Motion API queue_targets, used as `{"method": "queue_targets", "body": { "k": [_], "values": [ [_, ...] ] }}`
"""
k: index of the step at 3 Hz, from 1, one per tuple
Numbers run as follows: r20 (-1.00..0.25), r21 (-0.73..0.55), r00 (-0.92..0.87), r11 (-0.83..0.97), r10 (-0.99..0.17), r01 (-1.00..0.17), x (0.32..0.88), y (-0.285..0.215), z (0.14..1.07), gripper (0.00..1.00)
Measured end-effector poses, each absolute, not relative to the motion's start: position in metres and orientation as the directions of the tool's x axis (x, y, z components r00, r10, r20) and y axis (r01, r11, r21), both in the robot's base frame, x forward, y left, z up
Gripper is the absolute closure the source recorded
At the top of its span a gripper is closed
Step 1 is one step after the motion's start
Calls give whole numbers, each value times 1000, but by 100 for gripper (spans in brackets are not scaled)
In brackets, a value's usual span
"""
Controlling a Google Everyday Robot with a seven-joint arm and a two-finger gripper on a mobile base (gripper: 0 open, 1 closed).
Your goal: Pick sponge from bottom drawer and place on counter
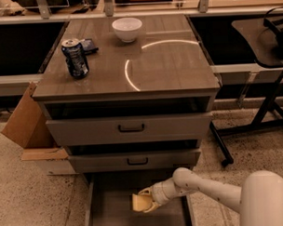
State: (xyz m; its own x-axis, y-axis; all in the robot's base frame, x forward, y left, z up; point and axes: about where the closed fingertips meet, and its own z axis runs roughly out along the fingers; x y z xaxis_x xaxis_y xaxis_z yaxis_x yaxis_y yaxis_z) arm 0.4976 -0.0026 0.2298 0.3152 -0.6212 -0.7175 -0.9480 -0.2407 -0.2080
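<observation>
The bottom drawer [110, 213] is pulled open at the foot of the cabinet, showing its flat grey floor. Inside it, my gripper [147, 199] reaches in from the right on a white arm and is shut on the pale-yellow sponge [138, 204], which sits at the drawer's middle, slightly raised off the floor. The counter [172, 67] above is a glossy wood-grain top with a curved light reflection.
A white bowl [127, 29] stands at the counter's back, a soda can [75, 58] at its left with a dark flat item [89, 44] behind it. Two upper drawers [130, 128] stick out slightly. A cardboard box [25, 123] stands left, a black stand [253, 125] right.
</observation>
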Motion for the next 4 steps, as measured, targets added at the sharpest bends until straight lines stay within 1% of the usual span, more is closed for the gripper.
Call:
{"method": "queue_targets", "body": {
  "k": [1,2,3,4],
  "values": [
    [-733,-193,341,-300,-589,-934,481,-3,235,100],
    [-733,-193,341,-300,-589,-934,481,-3,235,100],
    [-715,-216,363,-305,-597,-927,474,-7,250,100],
    [-666,-286,430,-324,-609,-902,461,-20,296,100]
  ]
}}
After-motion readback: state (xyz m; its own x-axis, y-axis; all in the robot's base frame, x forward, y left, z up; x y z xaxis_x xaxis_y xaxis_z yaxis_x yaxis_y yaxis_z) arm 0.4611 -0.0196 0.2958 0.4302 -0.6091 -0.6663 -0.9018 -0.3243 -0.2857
